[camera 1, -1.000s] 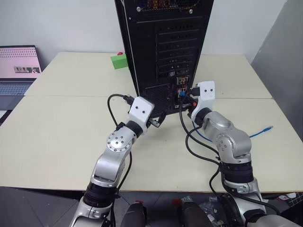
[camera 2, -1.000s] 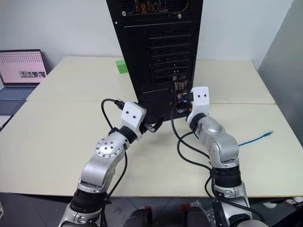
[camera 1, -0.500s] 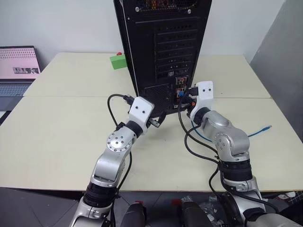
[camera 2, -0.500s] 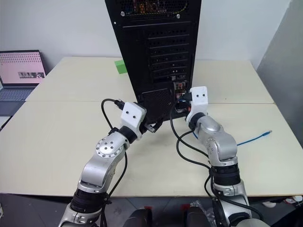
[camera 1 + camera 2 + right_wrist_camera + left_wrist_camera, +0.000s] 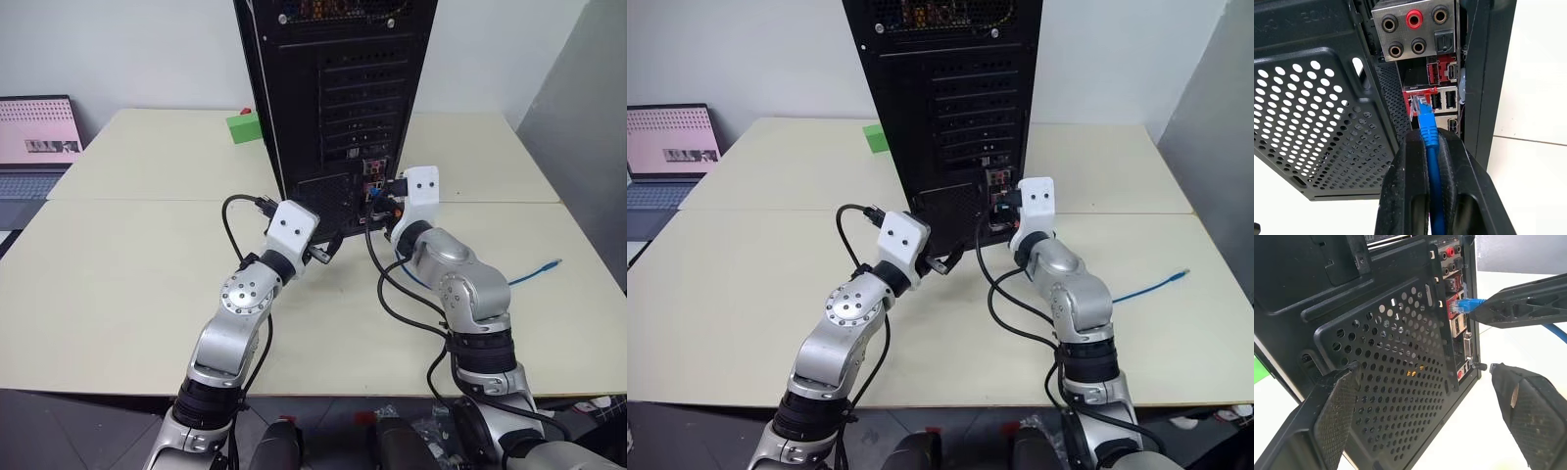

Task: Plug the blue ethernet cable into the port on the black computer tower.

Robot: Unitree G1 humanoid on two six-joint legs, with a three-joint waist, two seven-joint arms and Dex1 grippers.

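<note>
The black computer tower stands on the table with its rear face toward me. My right gripper is shut on the blue ethernet cable just behind its plug. The plug's tip sits at the mouth of the port, a red-framed socket in the strip of connectors; how deep it goes I cannot tell. The plug also shows in the left wrist view, against the red socket. My left gripper stands open in front of the square mesh vent, holding nothing. The cable's other end lies on the table at the right.
A green block sits beside the tower on the left. A laptop stands at the far left. Black robot wires loop over the table between the arms. A grey panel rises at the right.
</note>
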